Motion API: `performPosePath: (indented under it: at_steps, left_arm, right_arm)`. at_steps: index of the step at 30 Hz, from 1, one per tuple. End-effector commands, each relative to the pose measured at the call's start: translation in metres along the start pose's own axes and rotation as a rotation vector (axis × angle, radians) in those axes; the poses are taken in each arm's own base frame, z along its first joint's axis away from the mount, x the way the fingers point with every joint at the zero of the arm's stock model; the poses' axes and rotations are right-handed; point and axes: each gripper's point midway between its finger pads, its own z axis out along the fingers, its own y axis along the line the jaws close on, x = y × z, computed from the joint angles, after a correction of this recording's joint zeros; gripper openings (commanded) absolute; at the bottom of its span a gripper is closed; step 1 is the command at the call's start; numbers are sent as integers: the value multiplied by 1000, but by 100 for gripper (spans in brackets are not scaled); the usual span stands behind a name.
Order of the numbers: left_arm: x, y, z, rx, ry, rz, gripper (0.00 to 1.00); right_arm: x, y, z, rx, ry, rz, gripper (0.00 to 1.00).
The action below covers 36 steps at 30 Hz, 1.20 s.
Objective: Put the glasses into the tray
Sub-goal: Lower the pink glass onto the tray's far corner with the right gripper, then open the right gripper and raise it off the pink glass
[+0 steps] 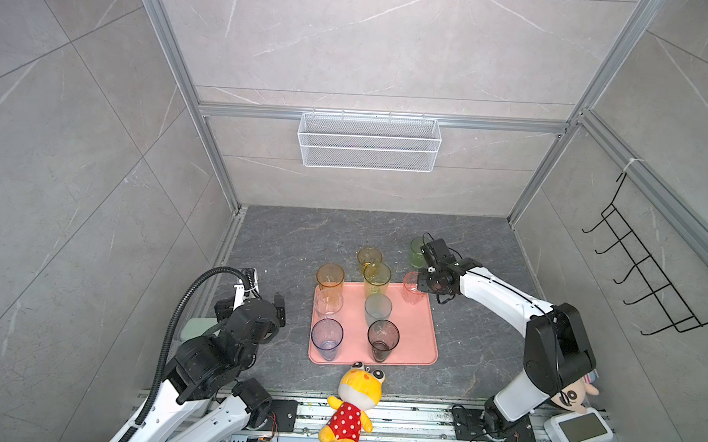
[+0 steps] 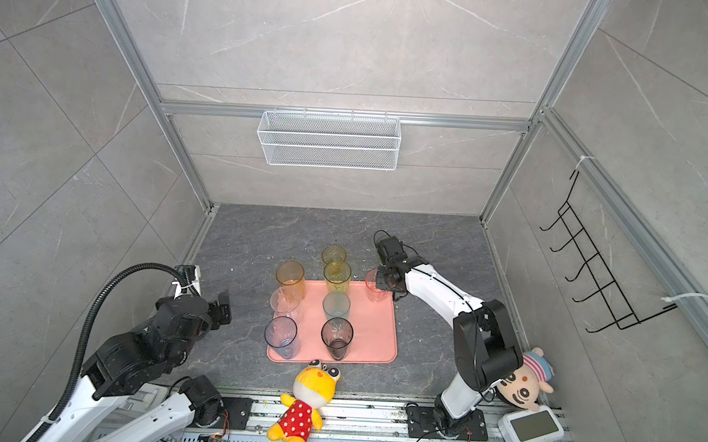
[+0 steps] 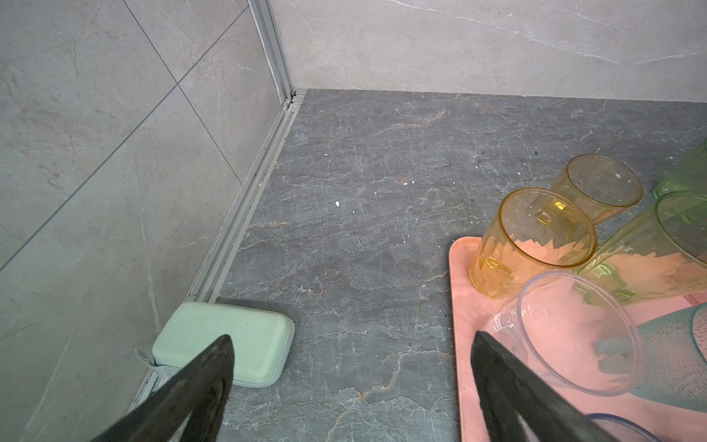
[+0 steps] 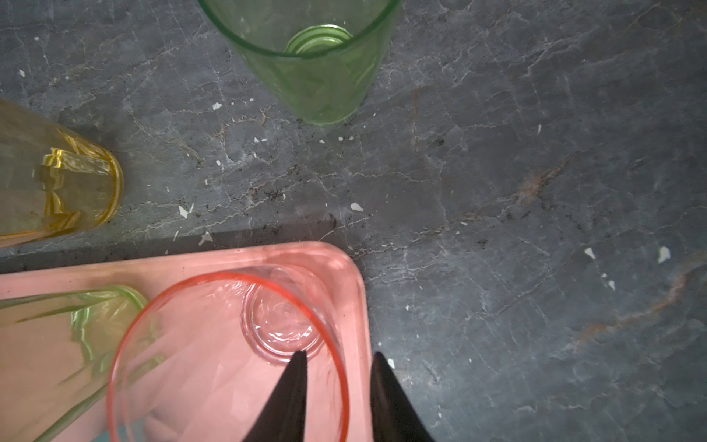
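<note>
Nearest the robot, the left end effector (image 3: pixel 352 336) hung wide open with nothing in it, off the tray's (image 1: pixel 416 341) left side and over bare bench (image 1: pixel 284 243). I'd say it was sitting this step out.

On the tray's near edge stood the blue glass (image 1: pixel 326 339) and the smoky grey glass (image 1: pixel 382 340). The clear glass (image 1: pixel 328 304) and the teal glass (image 1: pixel 377 308) came next, mid-tray. Along the far edge were the tall amber glass (image 1: pixel 330 278) and the tall yellow glass (image 1: pixel 376 279). All were upright, see-through tapered tumblers with their mouths up.

The action was at the tray's far right corner. The pink glass (image 4: pixel 214 363) stood upright there with its base inside the rim. The right end effector (image 4: pixel 339 353) straddled its wall, one finger inside the mouth and one outside. In the right wrist view both fingers stood off the wall with a gap, so it looked released rather than grasping. My read was that this was the drop-off step for the pink one.

That made seven in and two to go. Beyond the tray's far edge, on the bench, stood the short amber glass (image 1: pixel 369 258), and the green glass (image 1: pixel 416 252) stood off the far right corner.

The next move would call for lifting straight up so the inside finger doesn't tip the pink glass. Then it's a short reach over to the green one, which is the closest.
</note>
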Motion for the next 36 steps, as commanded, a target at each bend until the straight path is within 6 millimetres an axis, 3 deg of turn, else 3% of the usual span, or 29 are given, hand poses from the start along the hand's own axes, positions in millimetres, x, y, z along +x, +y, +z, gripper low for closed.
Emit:
performPosePath:
  at_steps: [1, 12, 36]
  left_arm:
    - [-2, -3, 0, 10, -6, -29, 96]
    - [-2, -3, 0, 12, -7, -29, 96]
    - [-3, -2, -1, 10, -9, -31, 97]
  right_arm:
    - [-16, 4, -24, -34, -44, 2, 34]
    - [-44, 19, -65, -131, -131, 27, 40]
    - [-88, 84, -105, -361, -211, 47, 45]
